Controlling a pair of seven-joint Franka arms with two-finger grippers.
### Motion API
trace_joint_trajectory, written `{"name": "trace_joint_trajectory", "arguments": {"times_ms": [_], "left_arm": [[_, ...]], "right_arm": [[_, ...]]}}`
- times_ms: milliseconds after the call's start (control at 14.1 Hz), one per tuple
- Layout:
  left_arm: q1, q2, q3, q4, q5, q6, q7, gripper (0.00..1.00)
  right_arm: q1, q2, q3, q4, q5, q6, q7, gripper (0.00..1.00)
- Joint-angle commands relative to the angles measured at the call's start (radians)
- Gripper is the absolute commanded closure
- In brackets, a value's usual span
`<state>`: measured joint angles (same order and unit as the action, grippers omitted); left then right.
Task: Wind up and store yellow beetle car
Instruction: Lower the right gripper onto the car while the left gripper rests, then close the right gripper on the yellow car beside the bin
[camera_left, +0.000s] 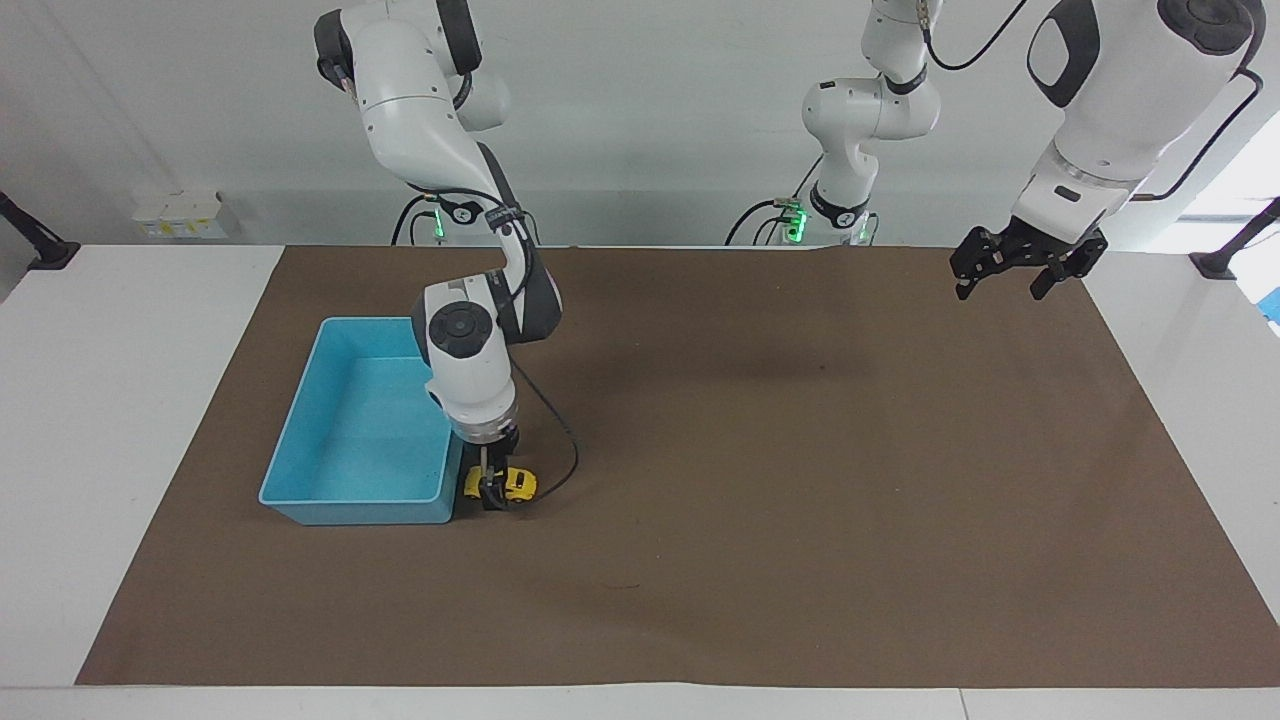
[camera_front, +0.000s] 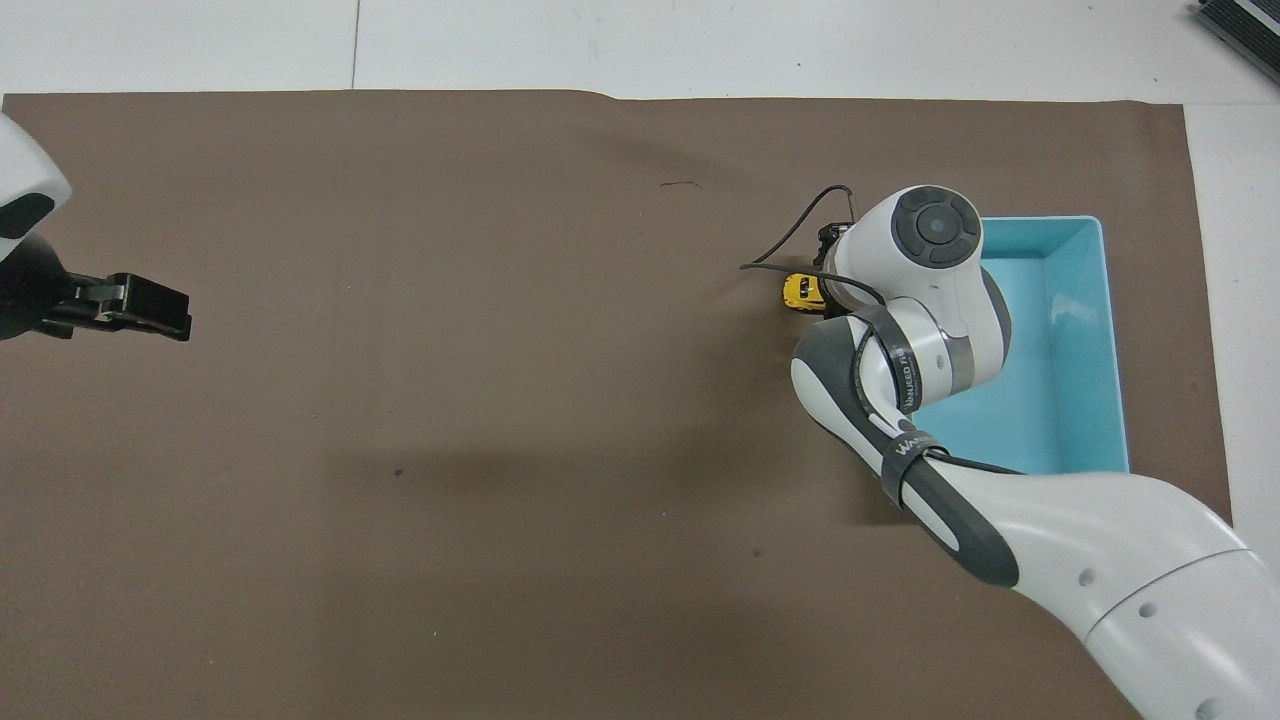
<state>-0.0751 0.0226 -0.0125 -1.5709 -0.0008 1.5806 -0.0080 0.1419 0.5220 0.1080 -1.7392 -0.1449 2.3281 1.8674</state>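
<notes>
Yellow beetle car (camera_left: 512, 484) beside blue tray (camera_left: 330, 440), right tool (camera_left: 490, 492) straddling it, fingers' state unclear, left tool (camera_left: 1008, 268) spread, waiting aloft

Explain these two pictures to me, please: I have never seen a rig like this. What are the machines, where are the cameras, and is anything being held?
Two white robot arms work at a table covered by a brown mat. One picture faces the robots from across the table; the other looks down from above their own end. On the mat lies a blue tray, and beside it a yellow beetle car. The right gripper is down around the car, which sits on the mat; whether it grips yet is unclear. The left gripper waits in the air, open and empty, over the mat's edge at its own end.
</notes>
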Motion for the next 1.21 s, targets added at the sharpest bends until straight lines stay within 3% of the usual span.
{"name": "trace_joint_trajectory", "arguments": {"times_ms": [0, 71, 284, 853, 1138], "left_arm": [[0.012, -0.01, 0.003, 0.029, -0.021, -0.001, 0.019, 0.0], [0.012, -0.01, 0.003, 0.038, -0.022, -0.001, 0.019, 0.0], [0.028, -0.009, 0.003, 0.098, -0.019, -0.016, 0.016, 0.0], [0.026, -0.03, -0.007, 0.087, -0.022, -0.054, 0.008, 0.0], [0.028, -0.041, -0.006, 0.077, -0.022, -0.07, 0.01, 0.0]], "right_arm": [[0.002, -0.008, 0.01, -0.014, -0.065, 0.016, 0.038, 0.9], [0.01, -0.008, 0.01, -0.013, -0.077, 0.016, 0.036, 1.0], [0.013, -0.01, 0.009, -0.01, -0.079, 0.01, 0.036, 1.0], [0.038, -0.054, 0.013, 0.015, -0.079, -0.072, 0.033, 1.0], [0.041, -0.118, 0.015, 0.024, -0.073, -0.127, 0.006, 1.0]]}}
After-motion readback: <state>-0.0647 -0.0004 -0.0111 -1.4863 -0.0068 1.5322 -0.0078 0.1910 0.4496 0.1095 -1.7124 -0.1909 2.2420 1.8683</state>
